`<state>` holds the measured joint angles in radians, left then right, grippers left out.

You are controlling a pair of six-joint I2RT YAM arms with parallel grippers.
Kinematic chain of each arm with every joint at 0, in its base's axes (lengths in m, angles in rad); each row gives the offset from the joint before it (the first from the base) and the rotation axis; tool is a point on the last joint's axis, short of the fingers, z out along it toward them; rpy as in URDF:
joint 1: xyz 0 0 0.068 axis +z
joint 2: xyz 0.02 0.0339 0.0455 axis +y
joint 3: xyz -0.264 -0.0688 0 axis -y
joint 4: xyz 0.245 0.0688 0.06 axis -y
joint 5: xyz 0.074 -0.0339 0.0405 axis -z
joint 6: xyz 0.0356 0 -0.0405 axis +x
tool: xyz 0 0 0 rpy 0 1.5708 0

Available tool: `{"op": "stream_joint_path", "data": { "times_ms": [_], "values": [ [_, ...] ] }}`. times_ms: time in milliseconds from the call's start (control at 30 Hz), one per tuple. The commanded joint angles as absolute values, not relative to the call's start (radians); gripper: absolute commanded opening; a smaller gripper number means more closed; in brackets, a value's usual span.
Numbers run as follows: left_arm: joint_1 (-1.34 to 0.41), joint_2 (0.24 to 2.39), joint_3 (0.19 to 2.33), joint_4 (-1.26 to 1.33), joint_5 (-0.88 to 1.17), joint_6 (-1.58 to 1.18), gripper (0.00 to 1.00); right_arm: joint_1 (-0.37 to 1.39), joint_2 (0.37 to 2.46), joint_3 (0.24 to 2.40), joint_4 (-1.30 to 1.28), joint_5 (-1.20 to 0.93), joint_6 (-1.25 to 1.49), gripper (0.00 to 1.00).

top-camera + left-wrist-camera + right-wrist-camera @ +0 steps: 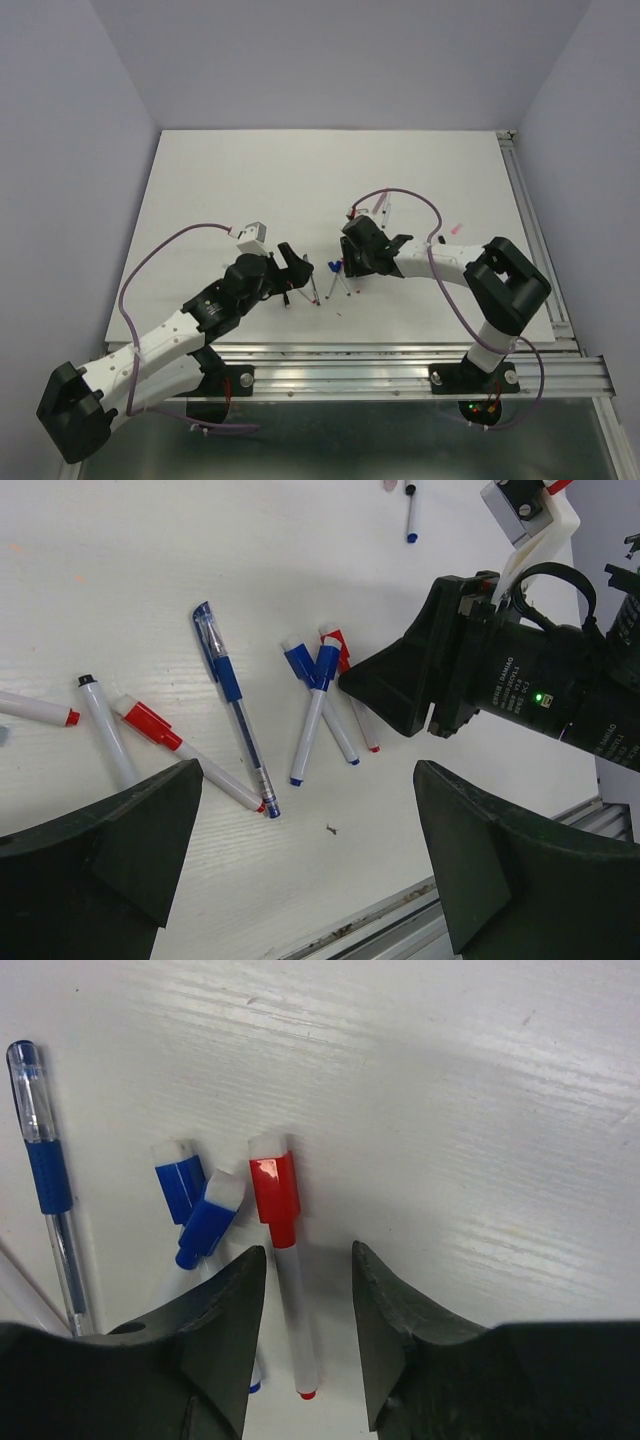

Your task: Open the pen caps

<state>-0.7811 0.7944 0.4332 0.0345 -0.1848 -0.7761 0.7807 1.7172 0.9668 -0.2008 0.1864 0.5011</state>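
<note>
White tabletop (450, 1080), blue-capped pens (205, 1228) half behind fingers (215, 1340)

The top view looks steeply down on the whole table (250, 180) from its near edge. Both wrist views sit close above the same red and blue pen caps (273, 1188)

A white table (250, 180) sits boxed in by pale lavender walls (350, 60) — evenly lit.

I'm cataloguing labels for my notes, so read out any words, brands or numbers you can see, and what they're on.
White lettering on the black plastic housing behind the right end effector, beside a green light: too blurred to read.
White plastic marker pens and their coloured plastic caps: no print visible.
</note>
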Motion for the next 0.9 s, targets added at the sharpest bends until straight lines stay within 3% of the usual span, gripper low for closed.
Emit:
{"op": "stream_joint_path", "data": {
  "times_ms": [0,100,167,333,567,867],
  "values": [
    [-0.77,0.779,0.419,0.038,-0.204,-0.764,0.99,0.79,1.747,0.991,-0.184,0.207,0.499,0.4],
    [-0.767,0.785,0.422,0.038,-0.202,-0.762,0.99,0.796,1.759,0.983,-0.201,0.216,0.512,0.31],
    [-0.765,0.79,0.425,0.04,-0.207,-0.759,0.99,0.802,1.763,0.976,-0.215,0.235,0.523,0.18],
    [-0.762,0.814,0.429,0.041,-0.215,-0.765,0.99,0.813,1.758,0.953,-0.25,0.294,0.566,0.06],
    [-0.762,0.838,0.437,0.107,-0.138,-0.758,0.99,0.816,1.631,0.867,-0.239,0.37,0.627,0.01],
    [-0.767,0.9,0.445,0.309,-0.005,-0.802,0.99,0.816,1.255,0.669,-0.037,0.072,0.525,0.01]
  ]
}}
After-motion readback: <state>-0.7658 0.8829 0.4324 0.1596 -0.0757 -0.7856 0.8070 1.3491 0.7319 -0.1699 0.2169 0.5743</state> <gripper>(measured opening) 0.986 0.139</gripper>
